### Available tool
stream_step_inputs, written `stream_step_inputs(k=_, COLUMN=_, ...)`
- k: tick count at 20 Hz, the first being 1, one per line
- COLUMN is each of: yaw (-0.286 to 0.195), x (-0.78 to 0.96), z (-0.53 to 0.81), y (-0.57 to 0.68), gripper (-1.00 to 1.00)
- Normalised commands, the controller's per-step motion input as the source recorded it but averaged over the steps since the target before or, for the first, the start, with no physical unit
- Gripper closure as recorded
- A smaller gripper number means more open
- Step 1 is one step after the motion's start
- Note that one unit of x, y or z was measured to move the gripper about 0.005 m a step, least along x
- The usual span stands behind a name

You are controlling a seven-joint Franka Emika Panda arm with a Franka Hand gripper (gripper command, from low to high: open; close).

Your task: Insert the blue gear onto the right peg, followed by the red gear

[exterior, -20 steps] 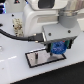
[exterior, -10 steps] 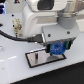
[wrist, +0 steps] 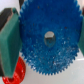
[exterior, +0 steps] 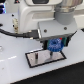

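Gripper (exterior: pixel 55 44) jaws are clamped on the round, bright-blue toothed plastic gear (exterior: pixel 54 46), pinching it by its rim so the centre bore stays free for the pin. In my wrist view the green pads (wrist: pixel 8 39) press the blue gear's (wrist: pixel 48 39) toothed edge, and the hub hole shows a small grey centre; I cannot tell whether that is the peg. From the exterior view I read the gear as held flat just above the white, black-rimmed rectangular base plate (exterior: pixel 37 59), toward the exterior view's right, which I take to be over the right peg; the peg itself shows just below the gear. A round red toothed plastic gear (wrist: pixel 15 75) peeks out beyond the blue one, waiting its turn. Everything sits on a plain white tabletop (exterior: pixel 15 70), with dark cables (exterior: pixel 15 34) trailing behind.
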Motion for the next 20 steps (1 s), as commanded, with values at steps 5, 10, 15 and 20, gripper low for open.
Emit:
stream_step_inputs(k=5, yaw=0.000, x=0.19, z=-0.13, y=-0.11, gripper=1.00)
stream_step_inputs(k=10, yaw=0.000, x=0.12, z=-0.21, y=-0.04, gripper=1.00)
stream_step_inputs(k=15, yaw=0.000, x=0.15, z=0.01, y=-0.02, gripper=1.00)
stream_step_inputs(k=20, yaw=0.000, x=0.15, z=-0.14, y=0.00, gripper=1.00)
